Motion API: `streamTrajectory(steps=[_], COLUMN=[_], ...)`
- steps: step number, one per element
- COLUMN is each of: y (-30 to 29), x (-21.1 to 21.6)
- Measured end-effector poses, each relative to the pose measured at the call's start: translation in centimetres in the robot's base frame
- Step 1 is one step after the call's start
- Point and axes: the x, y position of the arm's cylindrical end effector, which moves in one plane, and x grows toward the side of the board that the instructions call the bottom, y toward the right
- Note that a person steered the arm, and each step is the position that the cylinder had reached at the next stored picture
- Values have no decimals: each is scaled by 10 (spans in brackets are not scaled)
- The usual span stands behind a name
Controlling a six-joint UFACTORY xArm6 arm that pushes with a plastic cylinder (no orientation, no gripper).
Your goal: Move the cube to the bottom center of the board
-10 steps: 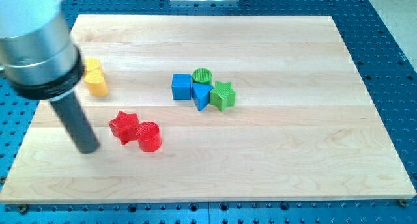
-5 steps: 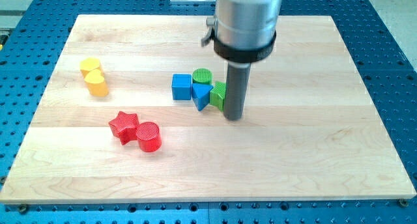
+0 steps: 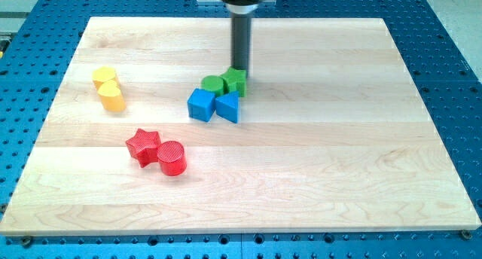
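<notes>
Blue cube [image 3: 201, 105] – my tip [image 3: 240, 69] just above-right, at green star [image 3: 236, 82].

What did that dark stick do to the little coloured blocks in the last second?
My tip swung from the view's left, around the cluster's right side, to just above it. The green star block, green cylinder, blue cube and blue triangular block shifted left. The yellow block, red star and red cylinder stayed put.

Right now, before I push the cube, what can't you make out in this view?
- my tip: whether it touches the green star, which hides its end.
- green cylinder: lower part hidden by blue cube.
- blue triangular block: far side unseen.
- Arm: cut off at the view's top.
</notes>
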Motion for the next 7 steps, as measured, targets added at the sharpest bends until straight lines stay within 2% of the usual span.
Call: streamTrajectory(steps=[1, 2, 3, 4, 5, 7], y=[-46, -47, -47, -89, -113, 28], x=[19, 67, 97, 91, 142, 171])
